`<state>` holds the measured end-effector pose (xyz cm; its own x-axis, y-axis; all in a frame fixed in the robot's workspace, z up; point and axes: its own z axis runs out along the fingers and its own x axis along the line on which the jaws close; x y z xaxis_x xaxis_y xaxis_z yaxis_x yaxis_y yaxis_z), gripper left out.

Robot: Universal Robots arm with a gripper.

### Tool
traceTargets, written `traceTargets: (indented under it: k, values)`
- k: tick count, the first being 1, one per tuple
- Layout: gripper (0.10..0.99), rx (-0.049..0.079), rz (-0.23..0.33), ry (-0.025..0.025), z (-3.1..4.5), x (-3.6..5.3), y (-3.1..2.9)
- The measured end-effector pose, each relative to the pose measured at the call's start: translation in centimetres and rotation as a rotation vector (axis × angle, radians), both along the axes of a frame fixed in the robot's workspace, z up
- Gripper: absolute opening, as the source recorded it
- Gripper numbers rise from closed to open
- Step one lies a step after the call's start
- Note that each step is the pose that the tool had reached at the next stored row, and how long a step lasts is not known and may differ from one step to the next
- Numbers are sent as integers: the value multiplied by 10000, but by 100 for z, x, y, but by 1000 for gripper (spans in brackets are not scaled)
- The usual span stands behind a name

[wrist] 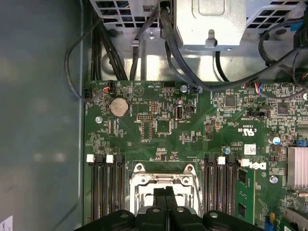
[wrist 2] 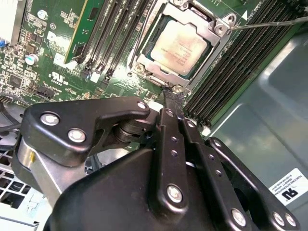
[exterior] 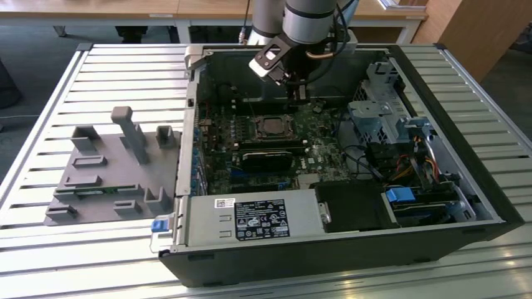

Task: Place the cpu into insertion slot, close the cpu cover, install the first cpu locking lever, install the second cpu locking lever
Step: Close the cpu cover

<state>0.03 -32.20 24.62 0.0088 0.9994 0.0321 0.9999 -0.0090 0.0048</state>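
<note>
The cpu (wrist 2: 178,45), a pale silvery square, lies in the insertion slot (exterior: 273,126) on the green motherboard (exterior: 316,146). The cpu cover (wrist 2: 208,19), a thin silvery frame, lies flat around it. A thin wire locking lever (wrist 2: 269,23) sticks out sideways from one socket corner over the memory slots. My gripper (wrist 2: 171,94) is shut with nothing between its black fingers; their tips sit at the socket's edge. In the first wrist view the gripper (wrist: 164,191) hangs over the socket frame (wrist: 144,185). In the exterior view the gripper (exterior: 297,96) is just behind the slot.
The open computer case (exterior: 465,205) lies on a slatted metal table (exterior: 124,68). A black-labelled power supply (exterior: 249,218) fills its near side, and drive cages with cables (exterior: 390,118) stand on the exterior view's right. A grey fixture block (exterior: 116,168) rests on the table's left part.
</note>
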Motion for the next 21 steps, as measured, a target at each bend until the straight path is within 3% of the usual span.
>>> traceTargets:
  k: [21]
  values:
    - [106,0,0,0,0,-94,0]
